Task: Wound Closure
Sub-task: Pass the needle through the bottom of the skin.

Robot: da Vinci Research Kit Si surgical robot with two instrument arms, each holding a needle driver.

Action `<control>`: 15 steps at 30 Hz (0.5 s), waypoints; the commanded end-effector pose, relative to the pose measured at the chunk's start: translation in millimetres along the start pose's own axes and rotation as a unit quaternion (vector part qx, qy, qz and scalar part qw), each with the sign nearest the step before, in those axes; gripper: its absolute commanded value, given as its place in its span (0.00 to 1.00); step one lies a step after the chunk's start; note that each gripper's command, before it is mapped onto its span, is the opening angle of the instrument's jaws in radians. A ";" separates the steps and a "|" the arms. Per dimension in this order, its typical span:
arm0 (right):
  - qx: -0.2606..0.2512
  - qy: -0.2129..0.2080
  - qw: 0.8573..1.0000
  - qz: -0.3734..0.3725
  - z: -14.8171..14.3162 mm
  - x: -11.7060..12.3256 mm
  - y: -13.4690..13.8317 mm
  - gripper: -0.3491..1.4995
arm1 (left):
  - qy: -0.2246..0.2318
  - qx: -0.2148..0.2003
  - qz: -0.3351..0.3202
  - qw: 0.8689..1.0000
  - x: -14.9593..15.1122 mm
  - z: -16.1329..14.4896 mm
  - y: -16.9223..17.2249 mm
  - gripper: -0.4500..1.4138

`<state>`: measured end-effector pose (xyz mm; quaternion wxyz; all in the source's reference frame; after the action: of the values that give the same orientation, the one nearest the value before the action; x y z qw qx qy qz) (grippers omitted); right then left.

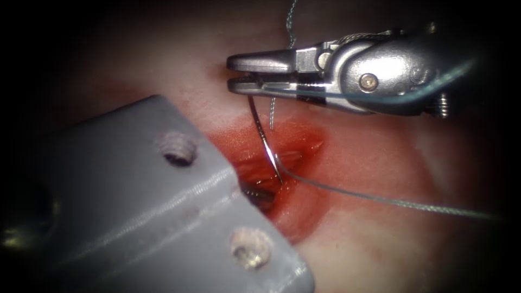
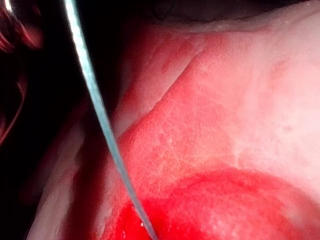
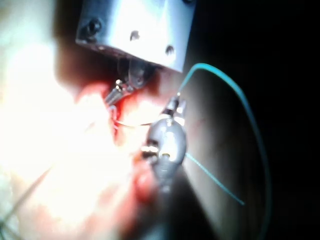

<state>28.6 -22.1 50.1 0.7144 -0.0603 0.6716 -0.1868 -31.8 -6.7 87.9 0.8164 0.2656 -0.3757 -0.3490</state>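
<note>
While clamped near its blunt end in right tool (image 1: 234,73), needle (image 1: 264,138) curves down from the jaws into the cut (image 1: 282,163), tip at the tissue (image 1: 380,157) of the wound's near-right edge. Jaws pressed together on the needle, pointing left, lying just beyond the far end of the cut. Thread (image 1: 391,202) leaving a spot beside the needle, running off right across the tissue on the right side of the cut; another strand looping over the right tool's body, a thin piece rising at the far side. Red fluid (image 1: 304,138) pooled in and around the cut. Left tool (image 1: 259,196) mostly hidden behind its grey housing, tip dark at the near-left end of the cut beside the needle's tip; cannot tell open or clenched, nor whether holding anything. Left wrist view: thread (image 2: 100,112) crossing red-stained tissue (image 2: 240,125). Right wrist view: right tool (image 3: 176,106) with teal thread (image 3: 250,120) arcing beside it.
</note>
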 end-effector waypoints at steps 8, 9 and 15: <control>0.022 0.014 0.999 0.032 0.9 0.0 0.8 0.00 | -0.002 -0.001 0.002 1.000 -1.1 -0.1 0.4 0.00; 0.023 0.013 0.999 0.035 0.9 0.0 0.8 0.00 | -0.002 -0.001 0.005 1.000 -1.1 -0.1 0.4 0.00; 0.042 0.001 0.998 0.041 0.7 -0.2 1.3 0.00 | -0.002 -0.001 0.010 1.000 -0.9 -0.1 0.6 0.00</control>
<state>28.4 -21.9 50.5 0.7238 0.0032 0.6640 -0.1875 -31.5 -6.8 88.1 0.8185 0.2635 -0.3785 -0.3425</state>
